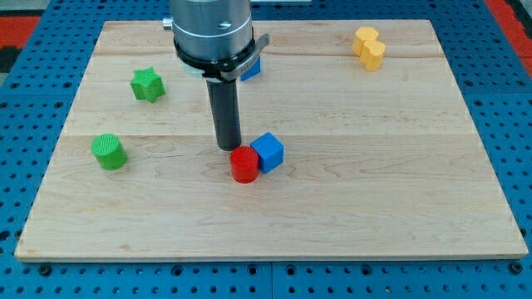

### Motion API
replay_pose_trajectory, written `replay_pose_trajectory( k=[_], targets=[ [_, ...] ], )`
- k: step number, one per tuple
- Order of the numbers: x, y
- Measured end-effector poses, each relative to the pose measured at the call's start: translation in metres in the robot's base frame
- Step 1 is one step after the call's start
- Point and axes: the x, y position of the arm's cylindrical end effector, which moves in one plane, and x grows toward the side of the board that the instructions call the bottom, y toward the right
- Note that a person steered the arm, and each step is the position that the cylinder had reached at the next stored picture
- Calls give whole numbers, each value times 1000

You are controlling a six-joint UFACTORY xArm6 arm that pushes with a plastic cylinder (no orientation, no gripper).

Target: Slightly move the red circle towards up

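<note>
The red circle (244, 164), a short red cylinder, sits near the middle of the wooden board, touching a blue cube (268, 152) at its upper right. My tip (229, 147) is the lower end of the dark rod, just above and to the left of the red circle, very close to it or touching its upper-left edge.
A green star (147, 85) lies at the upper left and a green cylinder (109, 152) at the left. A yellow block (368, 47) is at the upper right. Another blue block (252, 66) is partly hidden behind the arm's body (212, 33). The wooden board (374, 191) rests on a blue pegboard.
</note>
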Motion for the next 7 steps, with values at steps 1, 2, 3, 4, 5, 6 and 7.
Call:
replay_pose_trajectory(
  k=[1,2,3,4,5,6,7],
  targets=[
    [13,15],
    [61,21],
    [94,20],
    [55,-2],
    [53,32],
    [80,82],
    [137,82]
  ],
)
